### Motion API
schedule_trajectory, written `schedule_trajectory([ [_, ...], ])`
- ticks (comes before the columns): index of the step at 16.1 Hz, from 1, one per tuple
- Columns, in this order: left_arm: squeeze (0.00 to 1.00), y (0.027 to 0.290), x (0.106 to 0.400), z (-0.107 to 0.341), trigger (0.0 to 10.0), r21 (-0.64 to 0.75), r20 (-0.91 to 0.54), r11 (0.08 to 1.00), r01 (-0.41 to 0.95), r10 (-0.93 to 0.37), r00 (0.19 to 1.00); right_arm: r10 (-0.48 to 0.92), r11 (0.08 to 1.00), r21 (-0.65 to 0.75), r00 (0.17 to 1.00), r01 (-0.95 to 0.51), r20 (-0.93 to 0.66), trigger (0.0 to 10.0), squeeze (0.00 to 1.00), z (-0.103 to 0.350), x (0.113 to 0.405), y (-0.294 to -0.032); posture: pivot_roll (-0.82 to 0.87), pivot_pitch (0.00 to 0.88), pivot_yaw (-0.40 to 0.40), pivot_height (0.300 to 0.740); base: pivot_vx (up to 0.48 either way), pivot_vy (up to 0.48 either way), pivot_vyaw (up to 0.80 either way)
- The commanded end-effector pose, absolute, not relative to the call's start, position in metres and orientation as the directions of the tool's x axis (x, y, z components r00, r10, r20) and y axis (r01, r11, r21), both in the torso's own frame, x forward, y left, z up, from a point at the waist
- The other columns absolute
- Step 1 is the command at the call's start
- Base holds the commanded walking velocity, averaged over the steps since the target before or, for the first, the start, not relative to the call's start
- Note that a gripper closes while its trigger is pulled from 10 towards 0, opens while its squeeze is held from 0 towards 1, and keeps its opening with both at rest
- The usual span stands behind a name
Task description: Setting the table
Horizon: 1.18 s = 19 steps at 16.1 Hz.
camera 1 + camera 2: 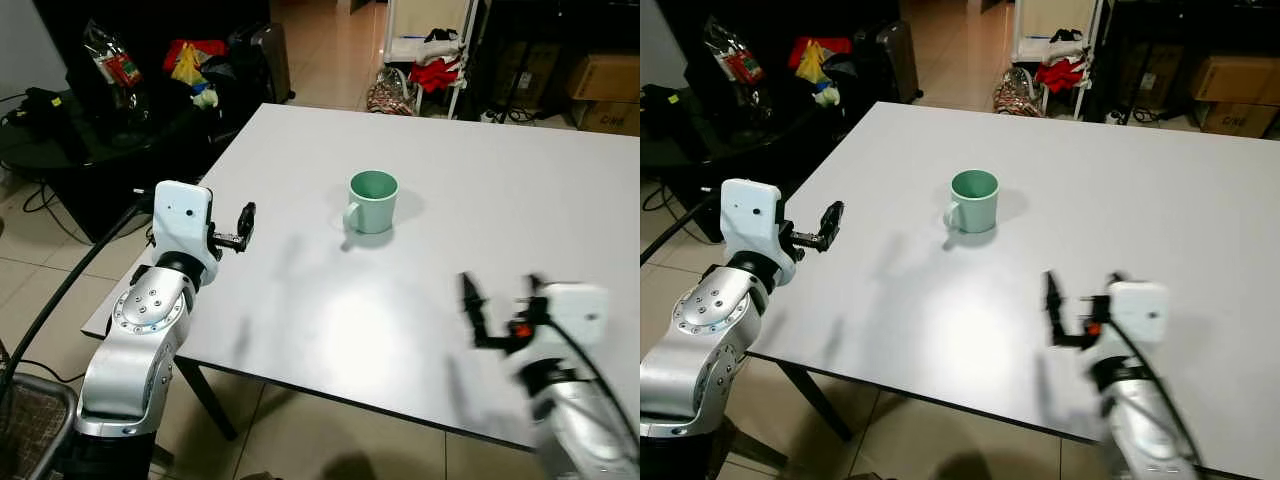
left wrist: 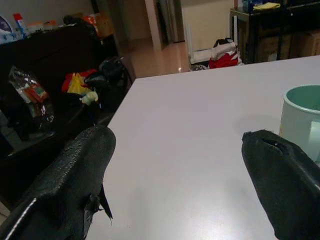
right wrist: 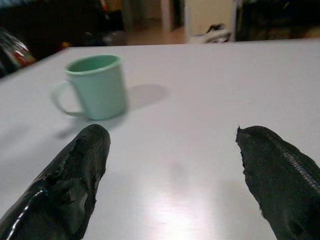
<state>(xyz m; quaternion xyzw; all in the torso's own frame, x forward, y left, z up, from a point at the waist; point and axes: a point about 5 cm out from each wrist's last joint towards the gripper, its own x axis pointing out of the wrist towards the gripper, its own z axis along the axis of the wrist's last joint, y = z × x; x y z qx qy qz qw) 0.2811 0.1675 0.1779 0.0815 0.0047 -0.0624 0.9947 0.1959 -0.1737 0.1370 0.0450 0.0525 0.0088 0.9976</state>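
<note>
right gripper [image 1: 497,300] spread, empty | left gripper [image 1: 243,226] spread | mint-green mug [image 1: 372,202] upright

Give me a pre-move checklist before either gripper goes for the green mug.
1. Green mug upright on the white table: ok.
2. Mug handle visible, turned toward the robot's left: ok.
3. Left gripper open, holding nothing: ok.
4. Right gripper open, holding nothing: ok.
5. Bare tabletop between the grippers and the mug: ok.
6. Mug contents: cannot tell.
</note>
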Motion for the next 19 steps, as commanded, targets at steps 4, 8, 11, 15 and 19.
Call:
schedule_trajectory([
  [4, 1.0, 0.165, 0.278, 0.176, 10.0, 0.157, -0.027, 0.973, 0.167, -0.165, 0.986, 0.008, 0.995, 0.096, 0.997, 0.0, -0.077, 10.0, 1.0, 0.141, 0.199, -0.173, -0.01, 0.0, 0.084, 0.74, 0.0, -0.14, 0.0],
  [8, 1.0, 0.161, 0.28, 0.174, 10.0, 0.129, -0.043, 0.971, 0.203, -0.199, 0.979, 0.008, 0.996, 0.091, 0.998, -0.003, -0.061, 10.0, 1.0, 0.141, 0.199, -0.177, -0.01, 0.0, 0.101, 0.74, 0.0, 0.0, 0.8],
  [11, 1.0, 0.159, 0.283, 0.172, 10.0, 0.133, -0.051, 0.967, 0.216, -0.211, 0.976, 0.073, 0.996, 0.06, 0.996, -0.07, -0.056, 10.0, 1.0, 0.143, 0.199, -0.17, -0.02, 0.0, 0.11, 0.74, 0.0, 0.0, 0.8],
  [15, 1.0, 0.16, 0.284, 0.17, 10.0, 0.144, -0.065, 0.967, 0.208, -0.2, 0.978, 0.096, 0.995, 0.031, 0.994, -0.094, -0.059, 10.0, 1.0, 0.143, 0.201, -0.167, -0.01, 0.0, 0.102, 0.74, 0.0, 0.0, 0.8],
  [19, 1.0, 0.162, 0.281, 0.17, 10.0, 0.151, -0.058, 0.969, 0.196, -0.189, 0.98, 0.147, 0.987, 0.073, 0.989, -0.144, -0.035, 10.0, 1.0, 0.144, 0.203, -0.159, 0.01, 0.0, 0.089, 0.74, 0.0, 0.0, 0.8],
])
